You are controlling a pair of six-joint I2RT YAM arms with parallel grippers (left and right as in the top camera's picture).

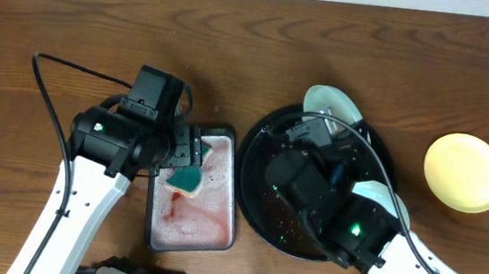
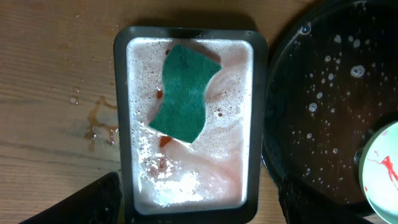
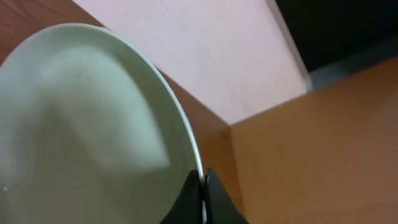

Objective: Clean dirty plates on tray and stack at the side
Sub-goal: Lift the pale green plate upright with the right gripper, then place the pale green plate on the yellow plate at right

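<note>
The right gripper (image 3: 203,186) is clamping the rim of a mint-white plate (image 3: 81,124) above the black tray (image 1: 254,178), the left gripper (image 2: 202,202) is hanging spread over the rectangular tray (image 2: 121,124) of pink foam (image 2: 230,155) and green sponge (image 2: 185,93) on the wooden table (image 1: 59,11), the yellow plate (image 1: 464,173) lying aside.

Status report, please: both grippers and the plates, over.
Right gripper shut on mint plate rim. Left gripper open over sponge. Smeared plate on black tray. Yellow plate aside.

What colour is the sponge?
The sponge is green; the left wrist view shows it best.
</note>
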